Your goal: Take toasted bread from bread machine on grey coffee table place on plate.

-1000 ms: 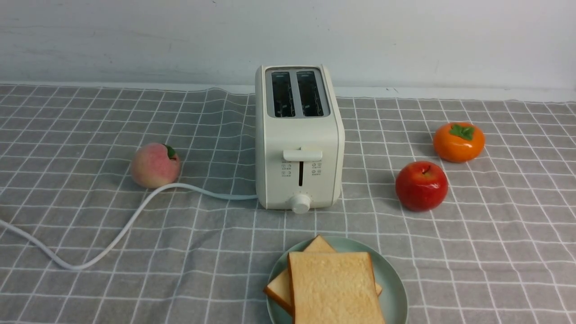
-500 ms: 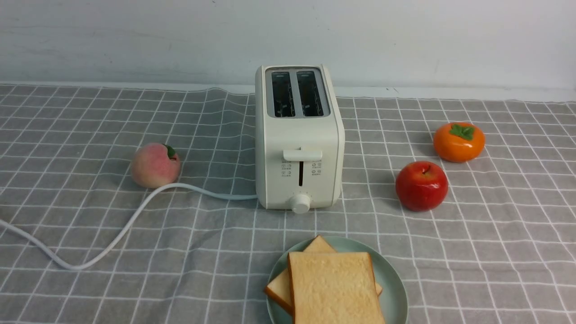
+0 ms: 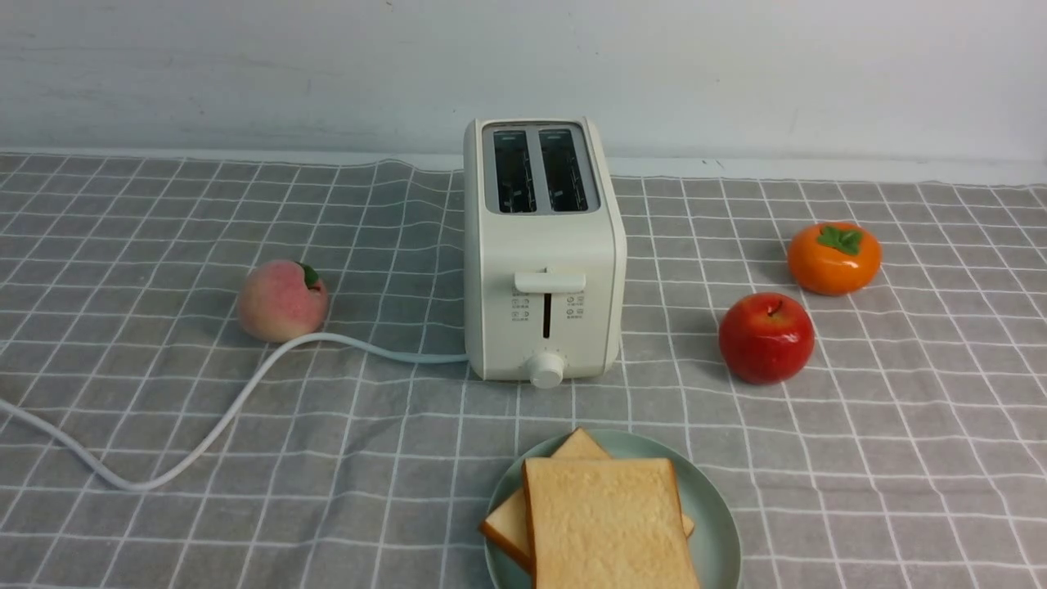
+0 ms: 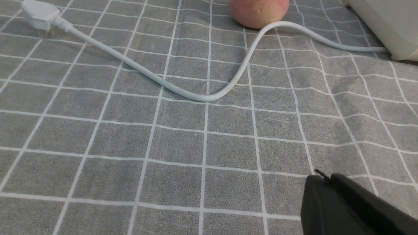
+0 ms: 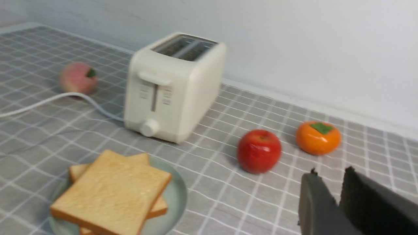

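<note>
Two slices of toasted bread (image 3: 605,523) lie stacked on the pale green plate (image 3: 713,507) at the front edge of the grey coffee table (image 3: 900,458). The top slice is skewed over the lower one (image 3: 505,525). Behind them stands the cream bread machine (image 3: 544,245) with both slots empty. Neither gripper shows in the front view. In the left wrist view my left gripper (image 4: 326,177) is shut and empty above bare cloth. In the right wrist view my right gripper (image 5: 330,172) is open and empty, off to the side of the plate (image 5: 176,195) and toast (image 5: 112,189).
A peach (image 3: 282,300) sits left of the toaster, with the white cord (image 3: 221,417) curling past it to a plug (image 4: 37,13). A red apple (image 3: 766,337) and an orange persimmon (image 3: 834,258) stand to the right. A white wall runs along the back.
</note>
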### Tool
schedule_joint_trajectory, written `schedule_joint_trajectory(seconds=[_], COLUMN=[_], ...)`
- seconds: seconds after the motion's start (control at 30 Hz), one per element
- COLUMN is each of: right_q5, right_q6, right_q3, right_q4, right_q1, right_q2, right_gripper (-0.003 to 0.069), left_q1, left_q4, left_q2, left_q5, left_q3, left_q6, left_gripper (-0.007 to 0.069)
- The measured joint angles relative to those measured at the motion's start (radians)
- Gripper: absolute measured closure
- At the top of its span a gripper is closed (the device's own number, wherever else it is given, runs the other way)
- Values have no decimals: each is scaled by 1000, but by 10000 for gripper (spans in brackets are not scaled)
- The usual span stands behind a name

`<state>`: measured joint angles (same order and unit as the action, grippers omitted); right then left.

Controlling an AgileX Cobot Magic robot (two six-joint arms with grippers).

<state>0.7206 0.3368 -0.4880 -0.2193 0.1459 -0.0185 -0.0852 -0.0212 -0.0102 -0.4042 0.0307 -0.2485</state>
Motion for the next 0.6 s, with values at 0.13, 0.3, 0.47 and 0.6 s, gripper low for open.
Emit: schedule_joint_trajectory(seconds=[0.13, 0.3, 0.47, 0.6], right_q5=[-1, -92, -297, -346], right_q6=[-317, -511, -548, -554], right_q3=[66, 181, 392, 504], right_q4=[254, 367, 388, 372], right_q1=[-4, -4, -33, -93], right_q2=[0, 0, 0, 1], right_gripper=[521, 515, 509, 503], left_q1=[0, 0, 0, 0], left_q4=[0, 0, 0, 0], left_q2=[0, 0, 0, 0], left_q5=[0, 0, 0, 1], left_q3=[0, 0, 0, 0], left_q6=[0, 0, 0, 0], left_gripper=[618, 613, 607, 605])
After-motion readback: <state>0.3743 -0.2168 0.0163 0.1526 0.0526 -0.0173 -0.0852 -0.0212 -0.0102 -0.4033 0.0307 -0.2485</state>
